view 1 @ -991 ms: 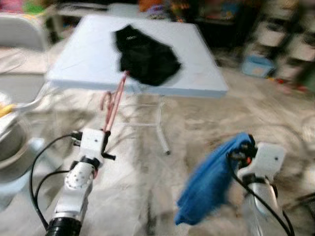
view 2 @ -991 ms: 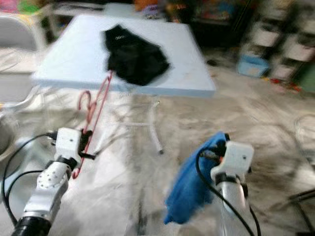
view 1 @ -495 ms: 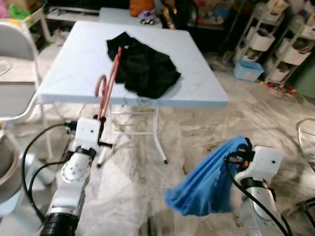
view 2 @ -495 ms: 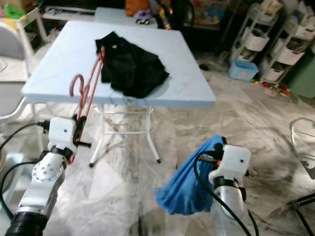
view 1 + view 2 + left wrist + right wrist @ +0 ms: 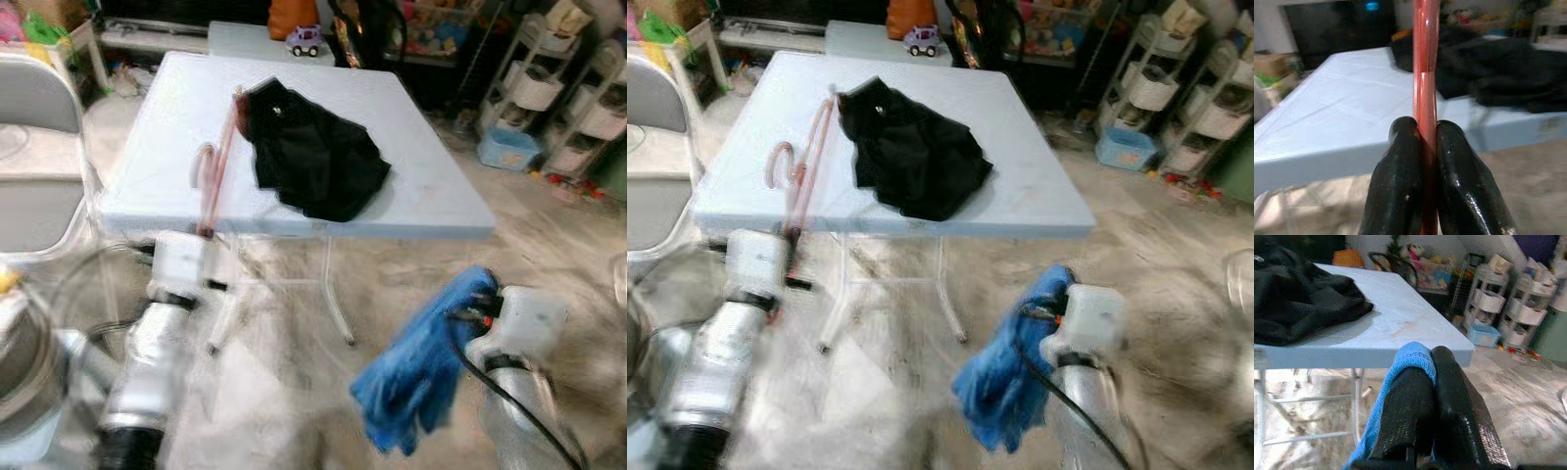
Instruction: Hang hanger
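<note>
Left gripper (image 5: 1425, 147) jaws remain clamped on the pink hanger (image 5: 217, 162), rising ahead of them; right gripper (image 5: 1430, 382) grips the blue cloth (image 5: 416, 377). Table (image 5: 431, 186) now nearer: approach under way, hanging not started

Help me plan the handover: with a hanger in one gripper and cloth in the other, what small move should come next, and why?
Probably bring the two together over the table. The left gripper is shut on the pink hanger, held upright at the table's near edge; the right gripper is shut on the blue cloth, hanging apart and lower. Nothing to hang the hanger on can be made out.
</note>
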Controlling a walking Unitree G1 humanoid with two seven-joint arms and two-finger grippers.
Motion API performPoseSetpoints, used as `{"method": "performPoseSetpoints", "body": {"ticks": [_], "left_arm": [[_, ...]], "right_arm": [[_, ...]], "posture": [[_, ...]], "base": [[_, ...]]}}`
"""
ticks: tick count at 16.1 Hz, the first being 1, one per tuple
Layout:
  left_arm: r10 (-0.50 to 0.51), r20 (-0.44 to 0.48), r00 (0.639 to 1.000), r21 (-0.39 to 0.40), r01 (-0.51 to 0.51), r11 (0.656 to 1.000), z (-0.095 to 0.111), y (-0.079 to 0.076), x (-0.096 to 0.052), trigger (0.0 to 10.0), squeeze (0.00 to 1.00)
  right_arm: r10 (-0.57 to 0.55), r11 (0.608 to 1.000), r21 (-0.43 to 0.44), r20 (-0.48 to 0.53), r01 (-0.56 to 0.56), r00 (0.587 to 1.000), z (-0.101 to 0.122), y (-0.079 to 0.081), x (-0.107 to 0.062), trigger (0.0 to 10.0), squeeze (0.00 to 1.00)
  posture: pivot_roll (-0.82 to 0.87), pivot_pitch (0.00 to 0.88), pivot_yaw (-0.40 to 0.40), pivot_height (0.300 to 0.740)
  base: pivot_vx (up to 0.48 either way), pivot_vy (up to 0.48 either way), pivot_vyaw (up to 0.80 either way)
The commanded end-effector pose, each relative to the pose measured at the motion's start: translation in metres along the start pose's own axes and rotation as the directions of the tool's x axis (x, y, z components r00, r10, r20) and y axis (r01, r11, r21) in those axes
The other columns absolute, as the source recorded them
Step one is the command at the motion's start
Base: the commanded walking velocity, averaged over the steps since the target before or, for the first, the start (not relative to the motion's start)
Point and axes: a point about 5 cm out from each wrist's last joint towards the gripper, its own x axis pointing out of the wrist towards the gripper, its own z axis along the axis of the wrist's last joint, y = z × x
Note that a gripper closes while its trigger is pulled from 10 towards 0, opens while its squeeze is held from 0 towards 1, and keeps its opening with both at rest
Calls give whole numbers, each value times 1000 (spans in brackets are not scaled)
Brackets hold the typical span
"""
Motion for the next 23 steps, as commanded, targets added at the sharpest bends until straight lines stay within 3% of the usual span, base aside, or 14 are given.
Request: {"method": "performPoseSetpoints", "body": {"ticks": [1, 7, 14, 18, 20, 21, 23], "left_arm": [[10, 37, 999, 23, -11, 1000, 9, 7, 3, 10000, 0], [-20, 52, 998, 19, 19, 1000, 14, 1, 4, 10000, 0], [-18, 43, 999, 7, 17, 1000, 12, -3, 4, 10000, 0], [-11, 43, 999, 13, 10, 1000, 12, -6, 4, 10000, 0], [0, 21, 1000, -19, 1, 1000, 13, -3, 7, 10000, 0], [-34, 48, 998, 19, 33, 999, 15, -2, 8, 10000, 0], [-9, 33, 999, 8, 8, 1000, 11, -1, 7, 10000, 0]], "right_arm": [[4, 1000, 7, 38, -5, 999, 7, 2, 3, 10000, 0], [41, 999, -13, 165, -39, 985, 43, 13, 12, 10000, 0], [43, 999, -26, 159, -40, 986, 43, 14, 11, 10000, 0], [58, 998, -42, 151, -52, 987, 41, 14, 12, 10000, 0], [42, 999, 27, 119, -45, 992, 38, 15, 14, 10000, 0], [102, 994, -41, 135, -97, 986, 40, 22, 13, 10000, 0], [72, 997, -42, 125, -67, 990, 36, 18, 11, 10000, 0]], "posture": [[197, 62, -148, 740], [193, 62, -144, 740], [193, 54, -155, 740], [203, 61, -162, 740], [198, 76, -170, 740], [192, 80, -163, 740], [198, 74, -166, 740]], "base": [[337, 266, 0], [401, 42, 0], [395, 0, 0], [65, 0, 0], [0, 0, 0], [0, 0, 0], [0, 0, 0]]}}
